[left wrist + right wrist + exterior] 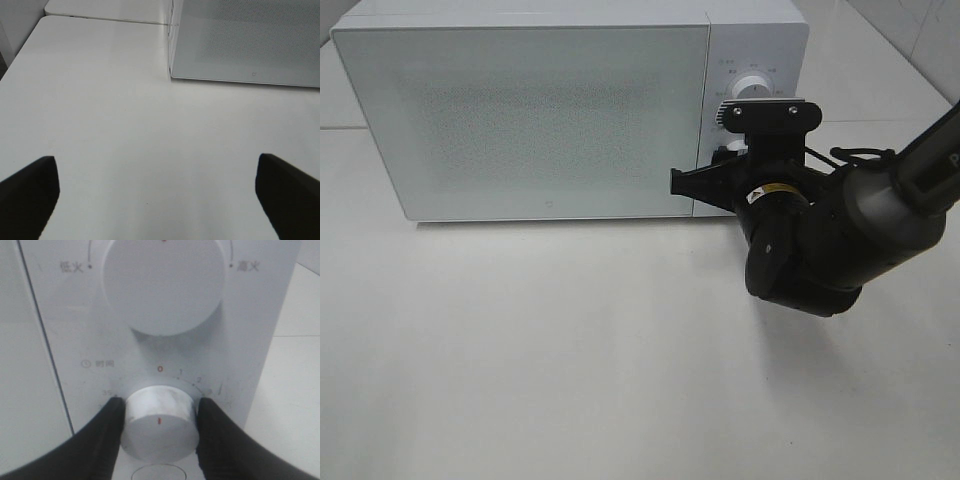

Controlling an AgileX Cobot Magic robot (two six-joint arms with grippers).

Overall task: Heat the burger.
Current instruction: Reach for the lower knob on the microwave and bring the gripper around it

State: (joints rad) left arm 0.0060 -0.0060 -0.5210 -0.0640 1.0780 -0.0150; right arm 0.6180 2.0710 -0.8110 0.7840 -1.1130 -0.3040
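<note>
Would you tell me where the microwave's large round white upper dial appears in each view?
Exterior high: the large round white upper dial sits on the control panel, right of the frosted microwave door.
Left wrist: not in it.
Right wrist: the dial is just above the smaller silver timer dial.
Shared landmark: the frosted microwave door.

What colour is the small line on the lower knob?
Red, on the whitish lower knob; right wrist view.

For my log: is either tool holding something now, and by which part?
The right tool grips the timer knob by its round sides; the left tool is open and empty.
</note>
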